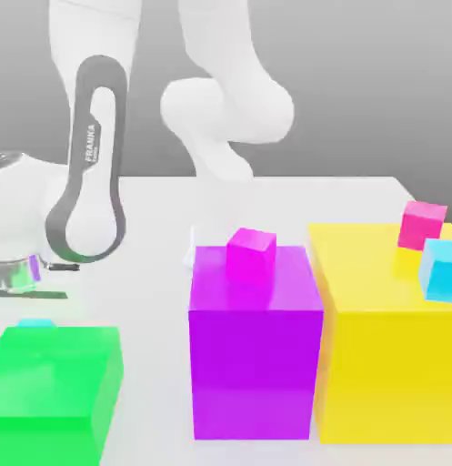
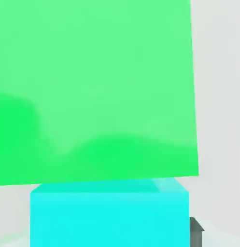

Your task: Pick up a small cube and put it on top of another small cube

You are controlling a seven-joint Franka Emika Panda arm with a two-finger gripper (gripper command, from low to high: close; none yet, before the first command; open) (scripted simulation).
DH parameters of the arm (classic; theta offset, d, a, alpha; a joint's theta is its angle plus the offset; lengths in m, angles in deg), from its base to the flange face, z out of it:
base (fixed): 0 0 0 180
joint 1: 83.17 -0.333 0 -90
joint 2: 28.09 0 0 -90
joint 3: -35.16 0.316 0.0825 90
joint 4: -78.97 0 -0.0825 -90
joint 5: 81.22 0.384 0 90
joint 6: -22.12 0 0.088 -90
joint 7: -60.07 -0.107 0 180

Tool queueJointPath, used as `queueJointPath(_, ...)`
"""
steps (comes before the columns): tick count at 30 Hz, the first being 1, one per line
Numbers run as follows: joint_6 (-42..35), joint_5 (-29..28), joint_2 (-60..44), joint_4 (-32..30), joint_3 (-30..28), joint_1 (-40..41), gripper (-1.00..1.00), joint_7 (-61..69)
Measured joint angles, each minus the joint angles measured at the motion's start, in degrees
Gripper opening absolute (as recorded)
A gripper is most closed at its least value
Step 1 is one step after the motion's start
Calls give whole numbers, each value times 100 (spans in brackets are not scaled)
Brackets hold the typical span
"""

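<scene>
Sitting on the white tabletop (image 1: 147,273) just behind the big green block (image 1: 55,382), the small turquoise cube (image 1: 35,322) shows in the exterior view as a thin sliver of its top face peeking over the block's far edge, at the exterior view's left. The white Franka arm (image 1: 93,155) bends down over that spot, with its wrist low above the tabletop and close to the cube. From the hand view the same cube is seen near at hand, its top and one side face in sight, and it lies right against the edge of the green block. The fingers (image 2: 196,231) are clamped on the small turquoise cube: one dark fingertip shows pressed to the cube's side. The cube looks level, not tilted, and I cannot tell whether it rests on the tabletop or has just left it. Toward the middle of the exterior view stands a big purple block (image 1: 255,355) with a small magenta cube (image 1: 251,249) on top, near its back edge. At the exterior view's right a big yellow block (image 1: 384,364) carries a small pink cube (image 1: 422,224) and, just in front of it, a paler small sky-blue cube (image 1: 442,269); the two look close together, well apart from the turquoise one.
</scene>
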Motion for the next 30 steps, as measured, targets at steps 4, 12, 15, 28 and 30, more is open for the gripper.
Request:
queueJointPath(4, -316, -984, 336, 74, -494, -209, -100, -790)
queueJointPath(12, -1168, -2633, 743, 284, -920, -818, -100, -2646)
queueJointPath(15, -1553, -2372, 1075, 343, -684, -1253, -100, -2822)
queueJointPath(28, -3795, -1947, 3317, 587, 842, -2485, -100, -4356)
queueJointPath(30, -4144, -1924, 3663, 625, 1170, -2620, -100, -4634)
